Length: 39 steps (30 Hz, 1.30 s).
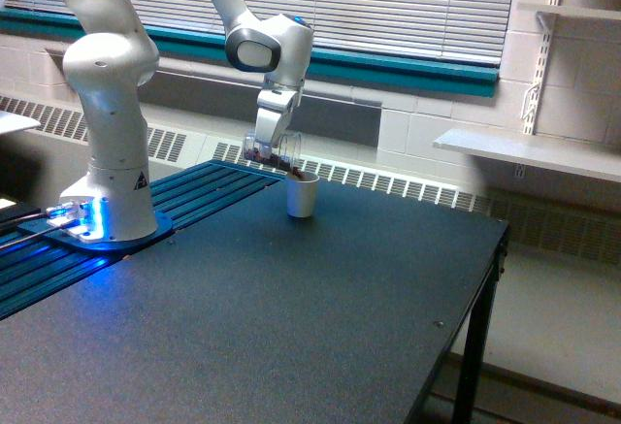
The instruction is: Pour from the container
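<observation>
The container [281, 151], a small clear plastic cup with dark brown bits in it, is tilted with its mouth toward the exterior view's right. Its lip hangs just above the rim of a white paper cup [302, 196] standing upright on the black table [291, 317]. My gripper [269, 148] is shut on the container, hanging from the white arm just left of and above the white cup. Dark bits show at the white cup's rim.
The arm's white base [109, 201] with blue light stands at the exterior view's left on blue slats. The table edge runs down the right side. A radiator, window blinds and a wall shelf [529, 152] lie behind.
</observation>
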### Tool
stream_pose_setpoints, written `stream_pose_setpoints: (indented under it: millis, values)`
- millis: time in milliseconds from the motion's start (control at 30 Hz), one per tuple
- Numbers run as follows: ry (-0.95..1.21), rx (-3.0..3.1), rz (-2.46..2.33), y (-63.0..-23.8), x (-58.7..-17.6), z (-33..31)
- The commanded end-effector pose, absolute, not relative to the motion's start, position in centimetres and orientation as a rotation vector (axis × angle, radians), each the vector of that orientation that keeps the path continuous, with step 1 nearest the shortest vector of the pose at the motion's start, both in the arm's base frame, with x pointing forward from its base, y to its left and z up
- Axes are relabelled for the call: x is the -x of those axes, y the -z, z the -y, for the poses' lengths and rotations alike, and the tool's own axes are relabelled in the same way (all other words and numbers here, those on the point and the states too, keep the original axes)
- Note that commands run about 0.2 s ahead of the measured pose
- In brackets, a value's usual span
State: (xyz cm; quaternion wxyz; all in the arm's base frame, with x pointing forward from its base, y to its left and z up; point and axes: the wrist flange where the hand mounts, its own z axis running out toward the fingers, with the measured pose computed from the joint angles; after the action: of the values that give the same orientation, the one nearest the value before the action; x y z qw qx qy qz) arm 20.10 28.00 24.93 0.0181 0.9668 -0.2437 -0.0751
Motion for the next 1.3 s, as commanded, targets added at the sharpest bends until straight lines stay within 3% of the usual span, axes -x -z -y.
stream_pose_setpoints:
  millis: [33,1300]
  values:
    - [0.235,-3.010,0.728,-25.0,-20.2,-28.3]
    - [0.277,-3.021,0.707,-25.0,-20.6,-28.7]
